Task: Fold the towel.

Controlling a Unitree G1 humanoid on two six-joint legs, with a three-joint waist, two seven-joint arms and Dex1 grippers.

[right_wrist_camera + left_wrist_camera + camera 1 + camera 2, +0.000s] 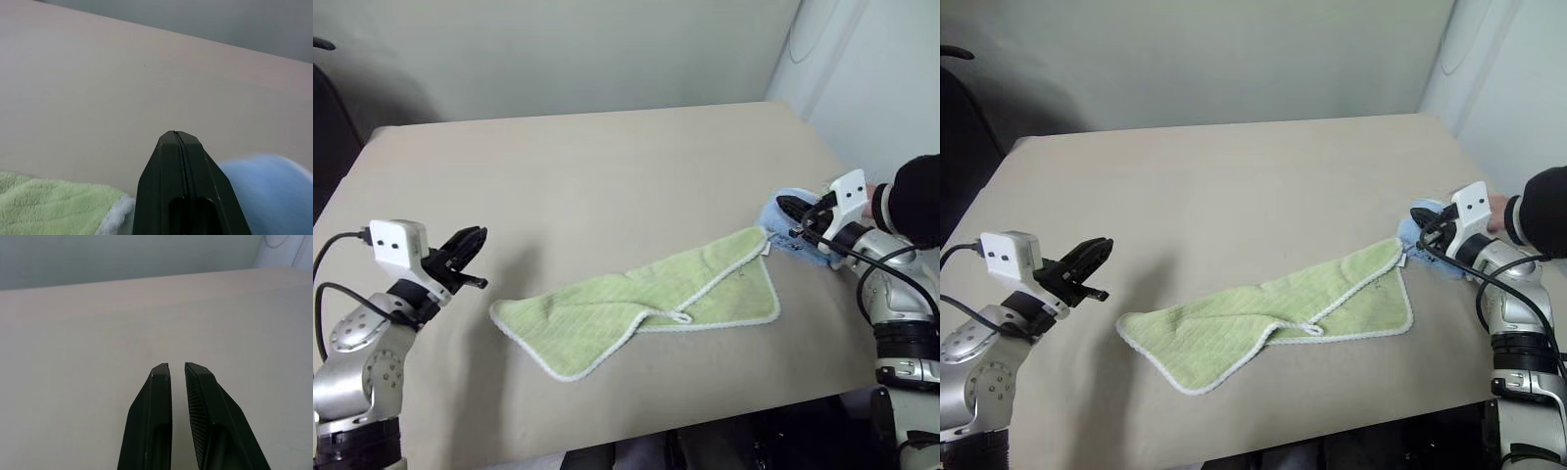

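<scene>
Light green towel [646,305] lies partly folded, near centre-right of beige table [587,176], white loop [682,316] at near edge. Left gripper [470,257] hovers left of towel, apart from it; left wrist view shows fingers slightly parted, nothing between. Right gripper [178,139] at towel's far right corner, fingers pressed together, empty. Right wrist view shows light blue cloth [266,188] just beside it.

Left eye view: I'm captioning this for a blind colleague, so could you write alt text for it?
A light green towel lies partly folded on a beige table. The right pincer is shut beside the towel's far corner, over a light blue cloth; the left pincer hovers apart from the towel, slightly open and empty.
</scene>
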